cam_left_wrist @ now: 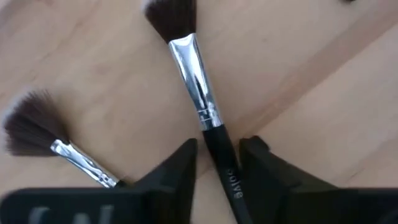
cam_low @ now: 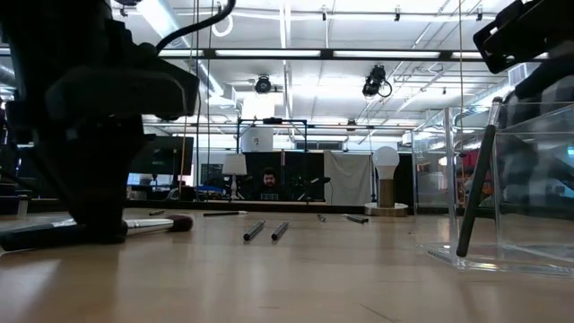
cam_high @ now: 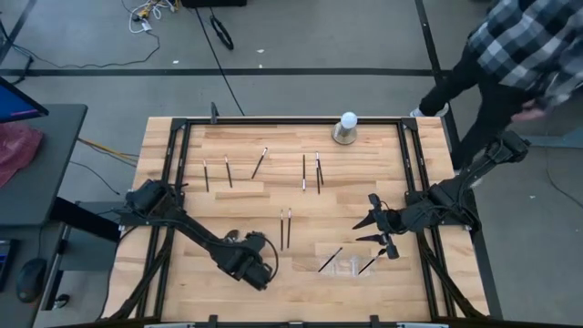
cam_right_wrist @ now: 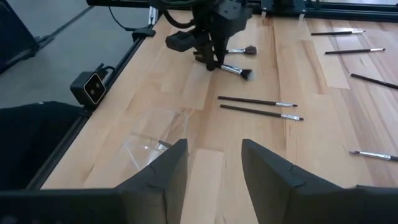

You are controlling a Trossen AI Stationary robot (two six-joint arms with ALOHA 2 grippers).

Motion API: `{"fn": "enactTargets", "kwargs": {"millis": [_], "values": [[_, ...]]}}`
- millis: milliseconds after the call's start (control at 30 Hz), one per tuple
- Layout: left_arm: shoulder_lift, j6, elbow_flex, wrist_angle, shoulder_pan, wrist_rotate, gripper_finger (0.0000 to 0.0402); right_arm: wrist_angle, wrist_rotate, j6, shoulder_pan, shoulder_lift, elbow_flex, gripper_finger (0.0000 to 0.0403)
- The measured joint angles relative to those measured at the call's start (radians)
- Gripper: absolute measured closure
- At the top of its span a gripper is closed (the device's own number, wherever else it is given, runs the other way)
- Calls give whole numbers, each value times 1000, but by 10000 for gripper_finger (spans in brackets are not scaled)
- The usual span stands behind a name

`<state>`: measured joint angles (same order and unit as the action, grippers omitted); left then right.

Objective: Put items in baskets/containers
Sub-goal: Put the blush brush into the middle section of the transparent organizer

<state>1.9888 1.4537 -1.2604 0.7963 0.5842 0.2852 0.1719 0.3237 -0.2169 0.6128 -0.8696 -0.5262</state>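
While most brushes lie scattered across the counter (cam_high: pixel 273 187), one brush (cam_left_wrist: pixel 198 93) sits directly under the left gripper (cam_left_wrist: pixel 217 163), at about seven o'clock on the counter in the overhead view. Its dark handle runs straight through the gap between the nearly closed fingers (cam_left_wrist: pixel 177 171), silver ferrule and bristles pointing away from the wrist, so the gripper straddles the long axis squarely (the fingers have already closed in around the handle, though contact is not visible). A second, fan-shaped brush (cam_left_wrist: pixel 46 134) lies just beside it.

The clear tray (cam_high: pixel 344 262) rests at about five o'clock, already holding two brushes (cam_high: pixel 330 260) leaning aslant. The right gripper (cam_right_wrist: pixel 214 168), its fingers spread and holding nothing, hovers near the tray's far side. The left arm is clearly nearer this brush.
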Motion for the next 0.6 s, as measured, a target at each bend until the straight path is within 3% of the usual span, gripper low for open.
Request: {"fn": "enactTargets", "kwargs": {"millis": [133,333,600], "values": [[1,-25,0,-6,0,48,364,10,0,0,0,0,0,247],[11,-61,5,-69,-6,237,363,9,0,-1,0,0,14,247],[11,-261,5,-306,-46,449,362,-226,0,12,-1,0,182,247]]}}
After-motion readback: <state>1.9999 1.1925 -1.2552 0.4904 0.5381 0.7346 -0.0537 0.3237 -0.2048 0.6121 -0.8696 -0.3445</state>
